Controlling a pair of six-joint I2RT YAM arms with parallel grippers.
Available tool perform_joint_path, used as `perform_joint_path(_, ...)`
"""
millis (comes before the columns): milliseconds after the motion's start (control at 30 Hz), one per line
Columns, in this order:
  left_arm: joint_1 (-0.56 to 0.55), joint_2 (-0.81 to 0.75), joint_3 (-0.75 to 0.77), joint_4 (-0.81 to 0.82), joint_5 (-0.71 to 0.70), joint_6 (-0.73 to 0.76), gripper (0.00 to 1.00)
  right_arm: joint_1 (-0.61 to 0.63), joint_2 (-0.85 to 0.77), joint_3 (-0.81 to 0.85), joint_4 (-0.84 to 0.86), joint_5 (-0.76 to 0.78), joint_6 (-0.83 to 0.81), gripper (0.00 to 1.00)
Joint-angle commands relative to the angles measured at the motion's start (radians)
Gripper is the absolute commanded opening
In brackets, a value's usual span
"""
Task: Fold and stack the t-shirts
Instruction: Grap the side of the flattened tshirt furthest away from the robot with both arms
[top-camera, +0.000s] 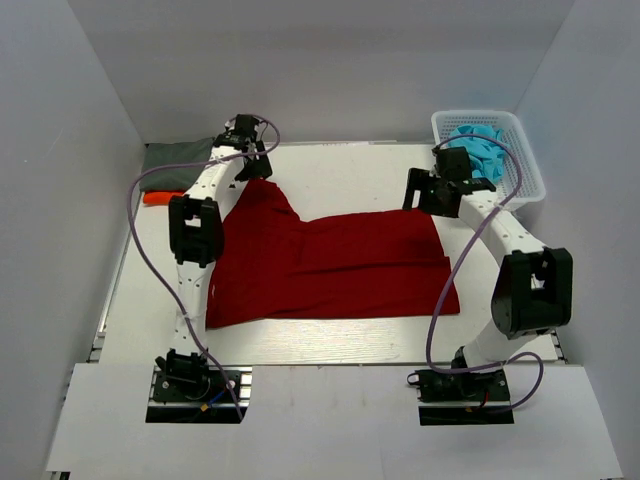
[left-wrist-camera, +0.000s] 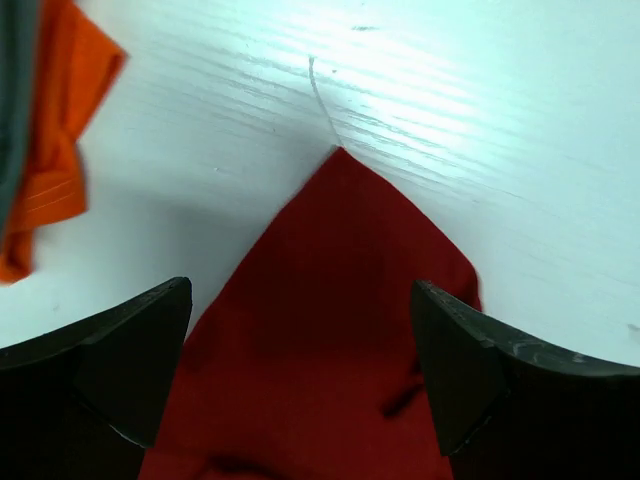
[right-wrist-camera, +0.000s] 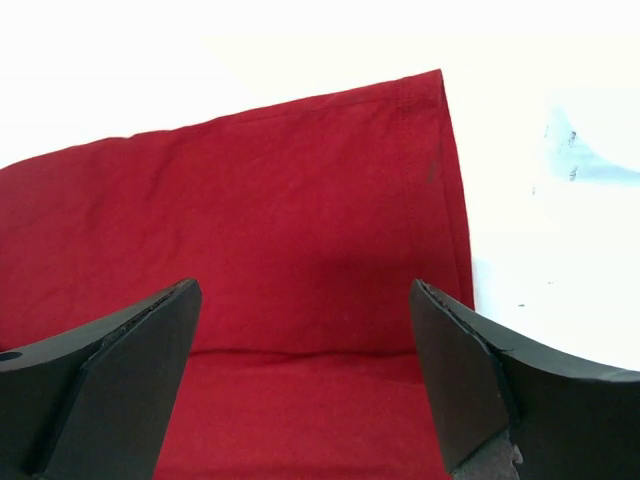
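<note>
- Left hand (left-wrist-camera: 300, 370), fingers apart, is over the dark red t-shirt (left-wrist-camera: 330, 300)'s pointed corner.
- Right hand (right-wrist-camera: 305, 370) is apart too, above the shirt's stitched hem.
- Only the top view shows the white lattice basket (top-camera: 530, 165).

Dark red t-shirt (top-camera: 330, 265), flat, central

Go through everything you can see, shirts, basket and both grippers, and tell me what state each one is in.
Dark red t-shirt: folded in half lengthwise, unstacked.
Grey-green t-shirt: folded, far left.
Orange t-shirt: against the grey-green one, mostly hidden.
Turquoise t-shirts: crumpled in the basket.
Basket: upright, holding them.
Left gripper: open, over a dark red corner.
Right gripper: open, over another corner.
</note>
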Motion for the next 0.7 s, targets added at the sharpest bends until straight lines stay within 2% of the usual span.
perform_joint_path(0, 0.008, -0.016, 0.039, 0.089, 0.006, 0.023, 1.0, 0.01, 0.022, 0.068, -0.019, 0.092, 0.005, 0.9)
perform_joint_path(167, 0.008, -0.031, -0.088, 0.318, 0.019, 0.003, 1.0, 0.018, 0.055, 0.094, 0.001, 0.008, 0.024, 0.9)
perform_joint_path(300, 0.008, 0.037, -0.036, 0.32, 0.029, 0.003, 1.0, 0.021, 0.078, 0.099, 0.006, 0.037, 0.025, 0.9)
perform_joint_path(333, 0.008, 0.047, -0.024, 0.309, 0.038, 0.003, 0.94, 0.022, 0.098, 0.114, -0.002, 0.065, 0.028, 0.9)
perform_joint_path(400, 0.008, 0.047, -0.034, 0.309, 0.07, 0.016, 0.9, 0.024, 0.117, 0.145, -0.021, 0.098, 0.034, 0.9)
perform_joint_path(533, 0.008, 0.036, -0.116, 0.355, 0.058, 0.029, 0.74, 0.036, 0.16, 0.166, -0.053, 0.144, 0.07, 0.9)
perform_joint_path(667, 0.008, 0.05, -0.116, 0.332, 0.024, 0.029, 0.73, 0.047, 0.18, 0.176, -0.041, 0.192, 0.09, 0.9)
